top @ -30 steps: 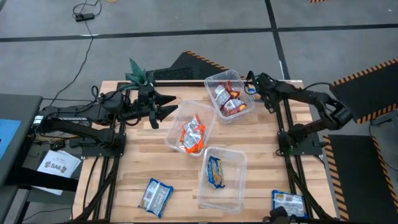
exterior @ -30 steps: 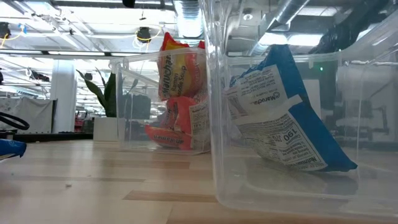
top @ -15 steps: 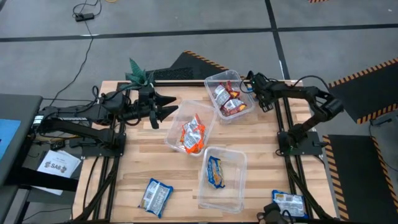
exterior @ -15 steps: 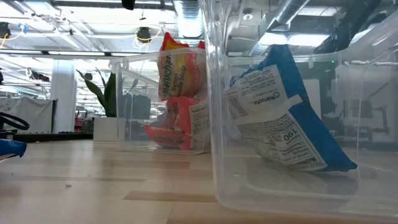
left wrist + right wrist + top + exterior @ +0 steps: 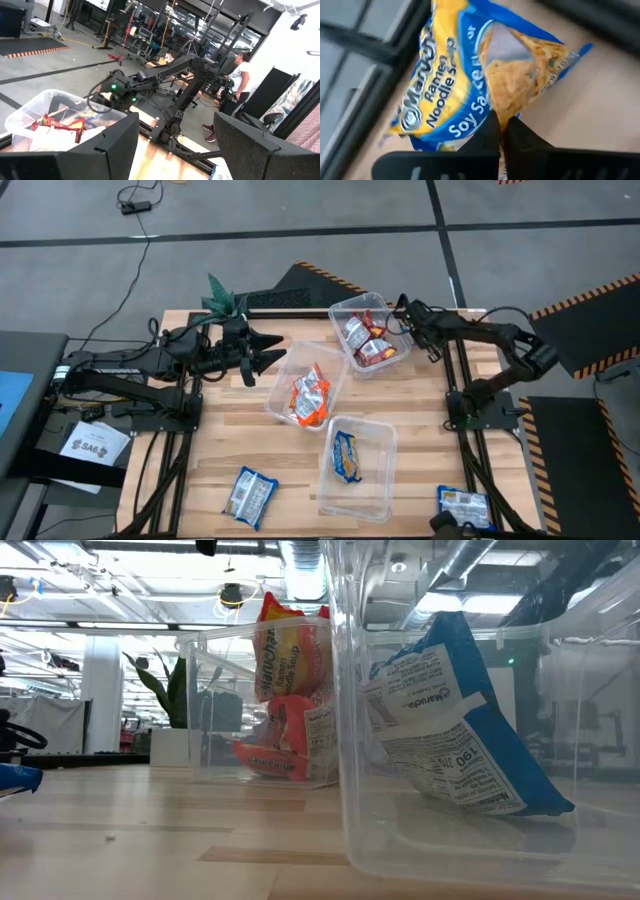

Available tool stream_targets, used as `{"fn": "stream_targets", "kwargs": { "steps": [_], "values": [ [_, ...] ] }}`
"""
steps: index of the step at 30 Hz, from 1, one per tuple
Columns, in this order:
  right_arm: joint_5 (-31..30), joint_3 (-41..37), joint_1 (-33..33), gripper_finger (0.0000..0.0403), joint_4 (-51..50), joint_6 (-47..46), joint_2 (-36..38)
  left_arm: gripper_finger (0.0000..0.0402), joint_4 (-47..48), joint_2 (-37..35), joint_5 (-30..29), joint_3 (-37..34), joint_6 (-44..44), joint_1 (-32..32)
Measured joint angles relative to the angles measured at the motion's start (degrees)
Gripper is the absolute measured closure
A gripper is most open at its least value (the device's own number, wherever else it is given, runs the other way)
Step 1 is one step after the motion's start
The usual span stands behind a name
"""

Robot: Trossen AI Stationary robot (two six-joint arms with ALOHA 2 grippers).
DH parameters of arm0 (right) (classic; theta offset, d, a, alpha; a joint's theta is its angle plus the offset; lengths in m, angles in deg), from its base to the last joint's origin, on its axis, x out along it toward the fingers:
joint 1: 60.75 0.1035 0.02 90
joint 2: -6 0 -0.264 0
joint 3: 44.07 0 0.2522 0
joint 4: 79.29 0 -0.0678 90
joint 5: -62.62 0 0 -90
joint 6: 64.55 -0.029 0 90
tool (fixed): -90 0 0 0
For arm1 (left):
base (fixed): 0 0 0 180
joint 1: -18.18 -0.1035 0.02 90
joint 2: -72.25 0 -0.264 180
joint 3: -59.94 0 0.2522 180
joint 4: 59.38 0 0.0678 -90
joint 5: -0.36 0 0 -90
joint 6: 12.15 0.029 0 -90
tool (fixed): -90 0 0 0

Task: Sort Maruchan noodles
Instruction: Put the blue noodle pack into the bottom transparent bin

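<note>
My right gripper [image 5: 405, 313] is at the table's far right, beside the clear tub [image 5: 395, 358] of red packets. Its wrist view shows its fingers [image 5: 502, 132] shut on a blue-and-yellow Maruchan packet [image 5: 455, 90]. In the high view the arm hides this packet. My left gripper [image 5: 270, 348] is open and empty at the far left, next to the tub [image 5: 282, 402] of orange packets [image 5: 308, 395]. A third tub [image 5: 372, 480] holds one blue packet [image 5: 346, 455]. Two more blue packets [image 5: 248, 495] [image 5: 462, 505] lie flat near the table's near edge. My right gripper pinches the blue-and-yellow packet between its two shut fingers, at the orange noodle picture [image 5: 502, 102] on the wrapper. The wrapper puckers in toward the fingertips. The rest of the packet spreads out ahead of the fingers. I cannot tell whether it hangs clear or rests on the table.
The three clear tubs stand in a bent line, the middle one furthest left. A green plant [image 5: 222, 300] stands at the far left edge. Dark frame rails [image 5: 470, 450] run along both sides. A person [image 5: 242, 70] stands in the room beyond the table.
My right arm has shifted a little: its elbow swung toward the table's left, then part of the way back. Its gripper has stayed beside the tub of red packets. The packets and tubs have not moved.
</note>
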Motion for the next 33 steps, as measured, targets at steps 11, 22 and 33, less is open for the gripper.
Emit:
{"fn": "stream_targets", "kwargs": {
  "steps": [11,22,33],
  "values": [
    [-6.05,0.63,-1.79,0.0398,1.0,10.14,18.45,0.0159,-0.02,0.0,0.13,0.0,0.07,0.0],
    [18.99,4.87,4.7,0.0402,29.98,46.33,38.0,0.0159,-0.16,0.0,0.1,0.0,4.43,0.0],
    [38.37,7.35,39.04,0.0402,22.57,52.19,39.3,0.0159,-0.43,0.0,-1.62,0.0,5.64,0.02]
  ]
}}
